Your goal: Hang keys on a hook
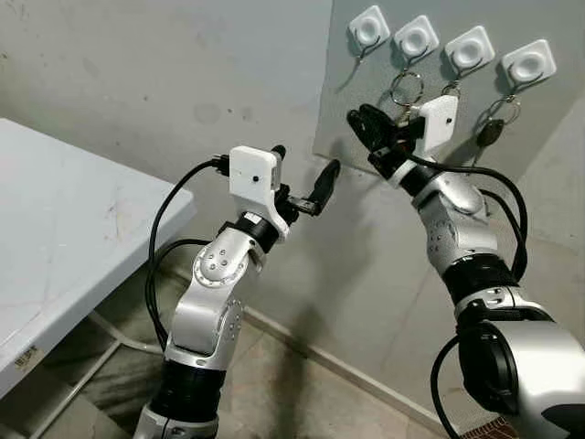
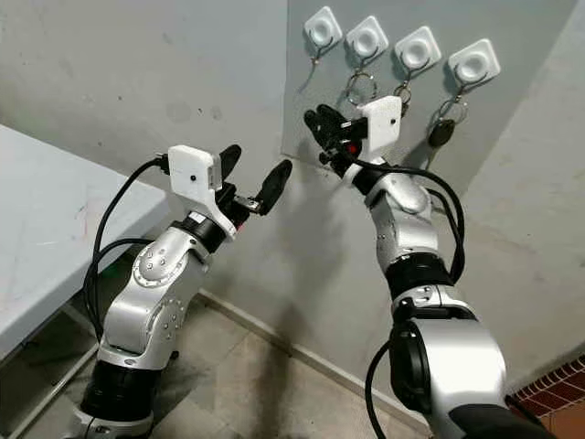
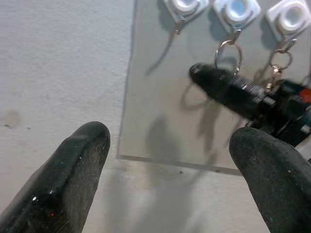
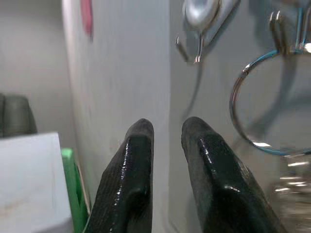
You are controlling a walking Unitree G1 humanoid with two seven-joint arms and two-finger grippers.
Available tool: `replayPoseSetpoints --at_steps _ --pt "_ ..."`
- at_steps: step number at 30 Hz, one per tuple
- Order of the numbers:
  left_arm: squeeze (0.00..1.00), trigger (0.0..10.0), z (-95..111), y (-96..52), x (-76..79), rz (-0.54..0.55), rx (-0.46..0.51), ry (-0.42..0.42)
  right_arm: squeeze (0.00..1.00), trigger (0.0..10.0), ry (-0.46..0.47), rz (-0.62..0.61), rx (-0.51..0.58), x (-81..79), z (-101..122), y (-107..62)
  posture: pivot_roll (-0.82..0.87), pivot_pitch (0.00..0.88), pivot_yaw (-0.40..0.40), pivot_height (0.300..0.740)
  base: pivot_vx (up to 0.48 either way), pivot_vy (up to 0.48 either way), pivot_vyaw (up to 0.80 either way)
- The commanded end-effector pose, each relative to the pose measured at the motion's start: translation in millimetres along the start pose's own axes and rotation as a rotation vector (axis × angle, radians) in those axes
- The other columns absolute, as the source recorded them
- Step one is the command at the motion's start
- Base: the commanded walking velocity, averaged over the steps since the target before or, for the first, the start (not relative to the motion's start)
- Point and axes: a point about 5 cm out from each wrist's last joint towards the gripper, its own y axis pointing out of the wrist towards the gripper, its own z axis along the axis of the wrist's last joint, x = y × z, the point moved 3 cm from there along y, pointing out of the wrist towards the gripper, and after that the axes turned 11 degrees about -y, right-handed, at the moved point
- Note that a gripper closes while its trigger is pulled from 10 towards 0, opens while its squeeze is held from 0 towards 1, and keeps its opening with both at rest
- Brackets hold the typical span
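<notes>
While both silver arms reach up toward the wall, the right gripper (image 2: 322, 123) sits against a smooth grey panel (image 1: 343, 110) mounted on the rough plaster. Its two glossy black fingers (image 4: 131, 179) stand narrowly parted, almost together, with nothing between them. Four white, rounded-square hook mounts run along the panel's top edge in a slightly descending row. The first hook (image 1: 369, 27), at about 12 o'clock from the right gripper, carries a thin bent metal prong and hangs bare. The second hook (image 1: 415, 39) holds a shiny round metal key ring (image 1: 408, 89); in the right wrist view that ring (image 4: 257, 107) shows as a thin polished loop just beside the fingertips, at about 2 o'clock from them. The third hook (image 1: 469, 49) bears a smaller ring, partly hidden behind the gripper's white boxy camera housing. The fourth hook (image 1: 528, 63) carries a ring with a dark, oval key fob (image 1: 489, 133) dangling below it.

At about 8 o'clock from the panel, the left gripper (image 1: 306, 178) hovers in open air, its matte black, rounded fingers (image 3: 68, 170) spread wide and holding nothing. A flat white table (image 1: 64, 238) stands at 9 o'clock from the left arm.
</notes>
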Motion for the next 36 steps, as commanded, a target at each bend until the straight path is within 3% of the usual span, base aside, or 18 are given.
replayPoseSetpoints --at_steps 1,6,9,10,11,12,17,18,21,25,27,32,33,36 --pt "0.0 10.0 2.4 -0.4 1.2 0.004 0.007 -0.001 1.0 10.0 0.012 0.006 0.052 -0.2 8.5 0.8 0.03 0.047 -0.057 0.74 0.0 0.0 0.0" --pt "0.0 10.0 0.0 -2.0 -2.9 0.029 0.007 0.015 1.0 10.0 0.02 0.037 0.023 -8.9 -2.4 -5.1 0.03 0.048 -0.057 0.74 0.0 0.0 0.0" --pt "0.0 10.0 -5.1 -5.0 -8.9 0.06 0.001 0.006 1.0 10.0 0.024 0.064 -0.031 -20.0 -21.2 -17.4 0.03 0.041 -0.059 0.74 0.0 0.0 0.0" --pt "0.0 10.0 -7.1 -6.4 -10.7 0.067 -0.001 0.002 0.19 10.0 0.034 0.08 -0.052 -24.4 -28.1 -22.0 0.03 0.04 -0.059 0.74 0.0 0.0 0.0" --pt "0.0 10.0 -7.1 -6.4 -10.7 0.067 -0.001 0.002 0.19 10.0 0.034 0.08 -0.052 -24.4 -28.1 -22.0 0.03 0.04 -0.059 0.74 0.0 0.0 0.0" --pt "0.0 10.0 -9.0 -7.8 -12.9 0.077 -0.005 0.002 0.0 10.0 0.039 0.09 -0.067 -27.4 -33.0 -25.6 0.03 0.038 -0.058 0.74 0.0 0.0 0.0" --pt "0.0 10.0 -29.6 -22.6 -35.0 0.158 -0.053 0.01 0.0 10.0 0.101 0.093 -0.135 -40.9 -58.7 -48.2 0.03 0.029 -0.052 0.74 0.0 0.0 0.0" --pt "0.0 10.0 -38.0 -30.7 -46.3 0.202 -0.053 -0.004 1.0 10.0 0.109 0.085 -0.163 -44.4 -68.0 -57.8 0.03 0.026 -0.05 0.74 0.0 0.0 0.0" --pt "0.0 10.0 -48.0 -38.9 -57.8 0.251 -0.071 -0.013 1.0 10.0 0.107 0.071 -0.192 -46.2 -76.5 -66.9 0.03 0.023 -0.047 0.74 0.0 0.0 0.0" --pt "0.0 10.0 -89.7 -62.0 -86.0 0.367 -0.203 -0.008 1.0 10.0 0.11 -0.011 -0.309 -44.6 -104.3 -96.1 0.03 0.02 -0.048 0.74 0.0 0.0 0.0" --pt "0.0 10.0 -101.2 -69.0 -93.2 0.403 -0.238 -0.018 1.0 10.0 0.101 -0.031 -0.349 -44.0 -112.1 -104.9 0.02 0.015 -0.046 0.74 0.0 0.0 0.0" --pt "0.0 10.0 -136.0 -97.7 -116.2 0.535 -0.317 -0.058 1.0 10.0 0.104 -0.087 -0.479 -45.4 -135.5 -134.8 0.02 0.007 -0.046 0.74 0.0 0.0 0.0" --pt "0.0 10.0 -149.6 -111.8 -123.8 0.588 -0.37 -0.048 1.0 10.0 0.112 -0.109 -0.531 -46.5 -144.2 -147.1 0.01 0.007 -0.046 0.74 0.0 0.0 0.0" --pt "0.0 10.0 -160.1 -122.9 -127.7 0.618 -0.403 -0.056 1.0 10.0 0.088 -0.126 -0.586 -46.9 -151.3 -157.9 0.01 0.006 -0.044 0.74 0.0 0.0 0.0"
